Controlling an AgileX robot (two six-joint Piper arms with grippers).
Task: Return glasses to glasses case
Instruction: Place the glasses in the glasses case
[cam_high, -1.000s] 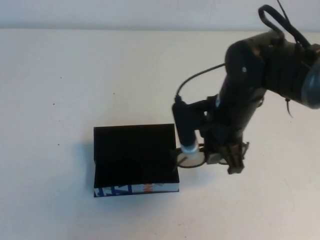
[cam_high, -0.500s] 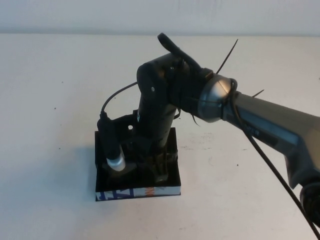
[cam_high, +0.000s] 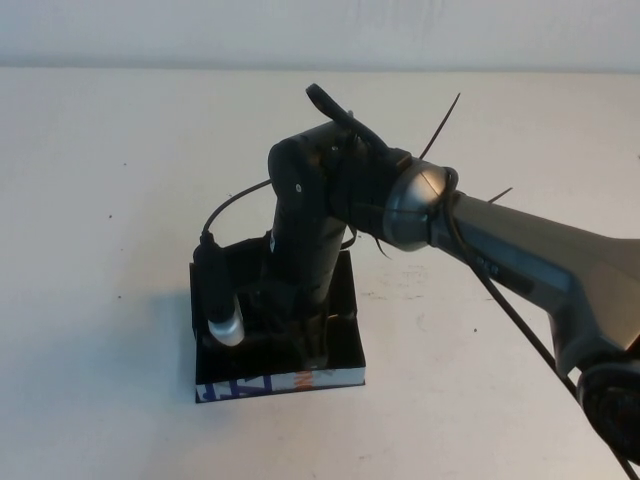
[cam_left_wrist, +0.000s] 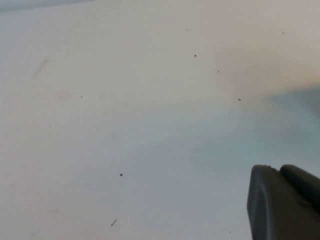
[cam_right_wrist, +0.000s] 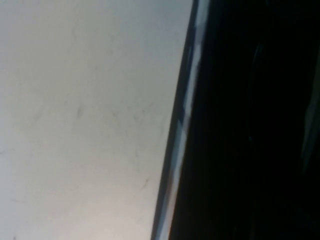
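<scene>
The glasses case (cam_high: 349, 325) is a black open box with a blue, white and orange front edge (cam_high: 270, 383), on the white table in the high view. My right gripper (cam_high: 312, 345) reaches down into the case from the right, and its wrist covers most of the inside. The glasses are hidden; I cannot see them in any view. The right wrist view shows only the case's pale rim (cam_right_wrist: 185, 115) and black surface beside bare table. My left gripper (cam_left_wrist: 278, 170) is out of the high view; its wrist view shows its tips together over bare table, holding nothing.
The white table (cam_high: 120, 180) stretches bare to the left and behind the case. My right arm (cam_high: 520, 260) crosses from the lower right over the table. A white-tipped black cylinder (cam_high: 222, 315) on the wrist hangs over the case's left side.
My right gripper carried the glasses from the table right of the case leftward over the case, then lowered a little into it. The case has shifted slightly.
</scene>
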